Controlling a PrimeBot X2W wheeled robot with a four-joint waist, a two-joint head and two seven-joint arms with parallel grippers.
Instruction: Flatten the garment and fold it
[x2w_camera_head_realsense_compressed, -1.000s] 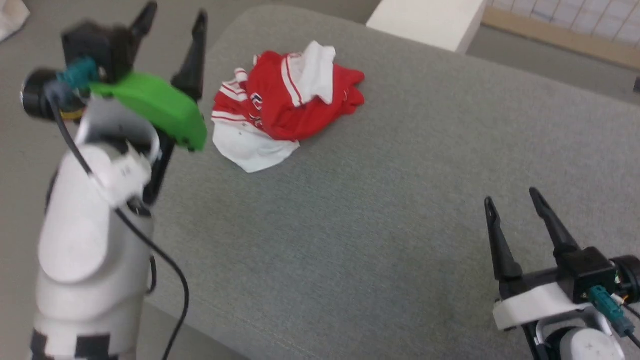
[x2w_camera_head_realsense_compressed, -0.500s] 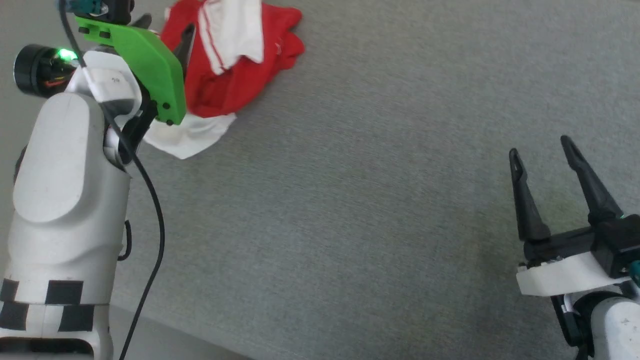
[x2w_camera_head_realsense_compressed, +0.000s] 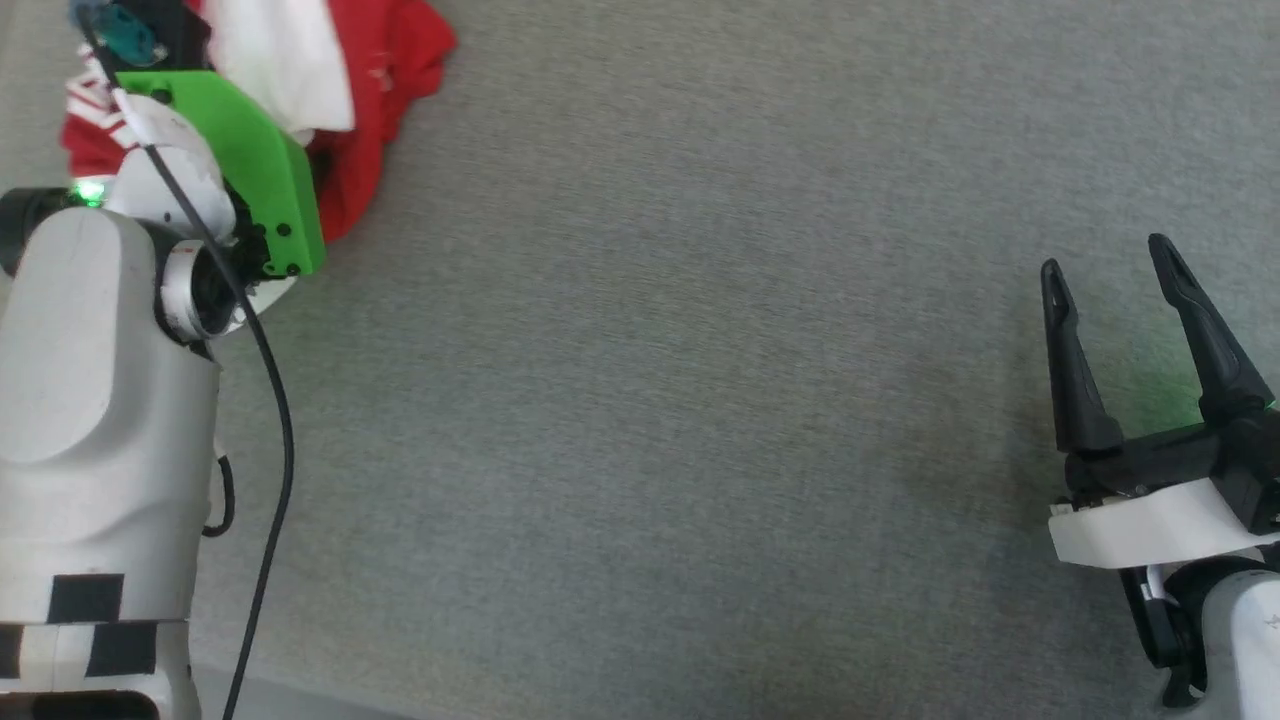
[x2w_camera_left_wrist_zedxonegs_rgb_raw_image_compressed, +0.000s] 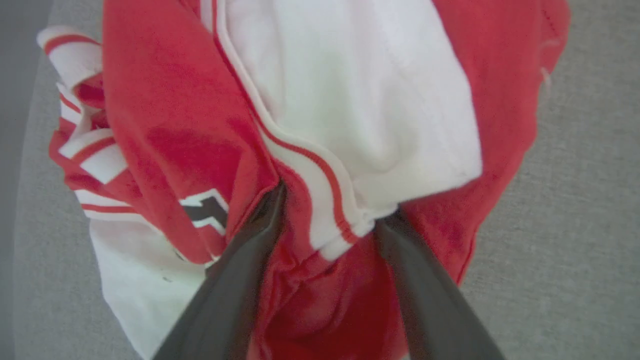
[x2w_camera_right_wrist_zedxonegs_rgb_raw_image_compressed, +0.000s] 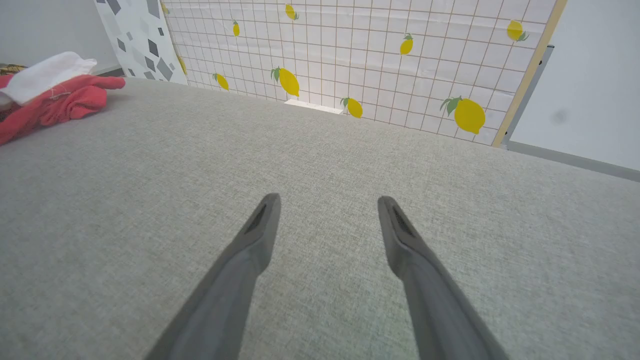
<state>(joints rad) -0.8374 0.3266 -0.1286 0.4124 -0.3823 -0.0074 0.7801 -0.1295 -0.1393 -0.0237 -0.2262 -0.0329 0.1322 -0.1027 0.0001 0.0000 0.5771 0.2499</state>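
One arm is at the garment: my left one.
My left gripper (x2w_camera_left_wrist_zedxonegs_rgb_raw_image_compressed: 335, 205) points down at a slant into the crumpled garment (x2w_camera_left_wrist_zedxonegs_rgb_raw_image_compressed: 175, 125), a heap with no clear long axis at the far left of the grey surface (x2w_camera_head_realsense_compressed: 700, 400). Its fingers are spread, with a red-and-white fold between them, not yet pinched in my judgement. My right gripper (x2w_camera_head_realsense_compressed: 1105, 258), spread and empty, hovers well apart.
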